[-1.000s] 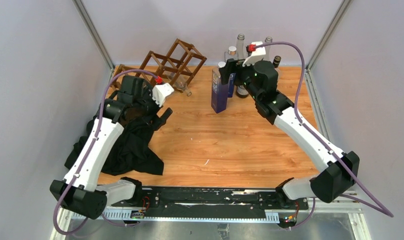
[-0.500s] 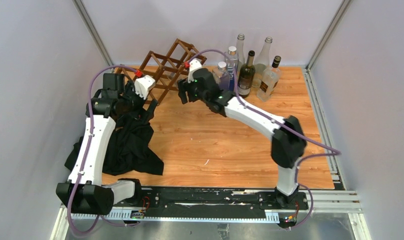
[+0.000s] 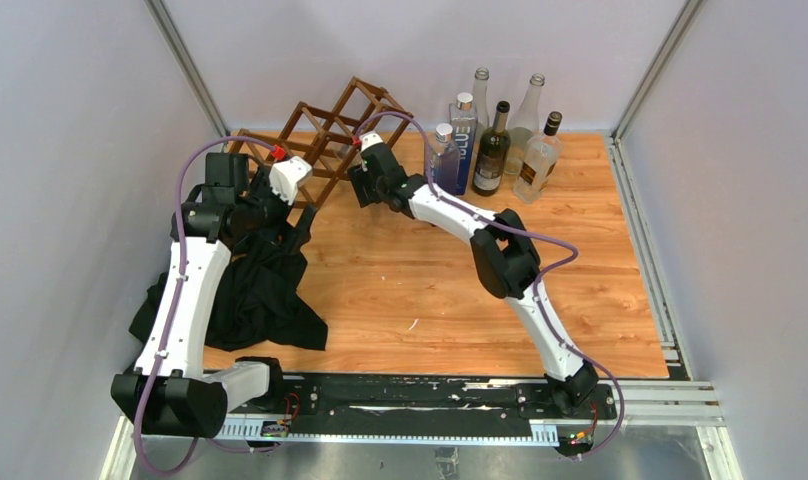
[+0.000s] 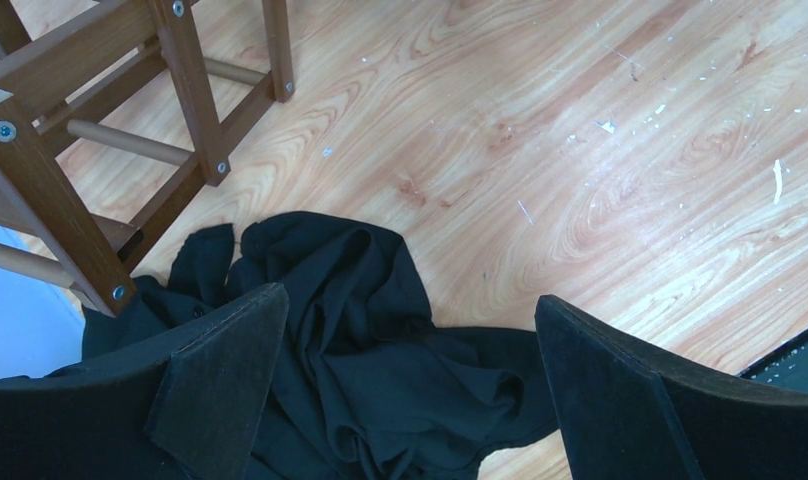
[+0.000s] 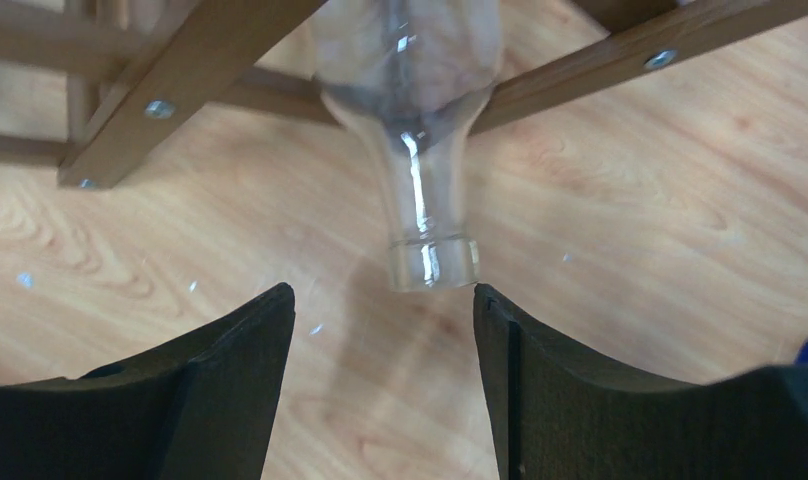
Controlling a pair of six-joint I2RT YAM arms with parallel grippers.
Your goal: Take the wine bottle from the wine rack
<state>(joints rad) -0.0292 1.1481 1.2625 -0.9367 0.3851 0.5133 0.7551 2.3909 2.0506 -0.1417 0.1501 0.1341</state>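
Right wrist view: I'm seeing the right tool (image 5: 380, 297) hanging released, jaws spread wide, nothing between them. The wine bottle (image 5: 417, 120) is clear glass and is sitting in the wine rack (image 5: 195, 70). Its body is lying in a cell between brown slats and its neck is poking out toward the camera. The mouth is sitting just ahead of the fingertips (image 5: 500, 320), nearer the finger on the picture's right. I'm not seeing any contact. Bare desk (image 5: 630, 250) is showing beneath the neck.

Top external: the rack is standing at the far left of the desk, close to the back wall. The right arm is spanning the desk to the rack's near right end. The right tool is covering the bottle there, so I'm not picking the bottle out in this view. The left tool (image 3: 302, 225) is hovering just off the rack's near left side, above a black cloth (image 3: 265, 290) lying crumpled on the desk's left part. A cluster of upright bottles (image 3: 495, 140) is standing at the back, right of the rack.

Left wrist view: the left tool is also hanging released, jaws wide apart, gripping nothing. The cloth is lying right below it, and the rack's slats are filling the upper left corner.
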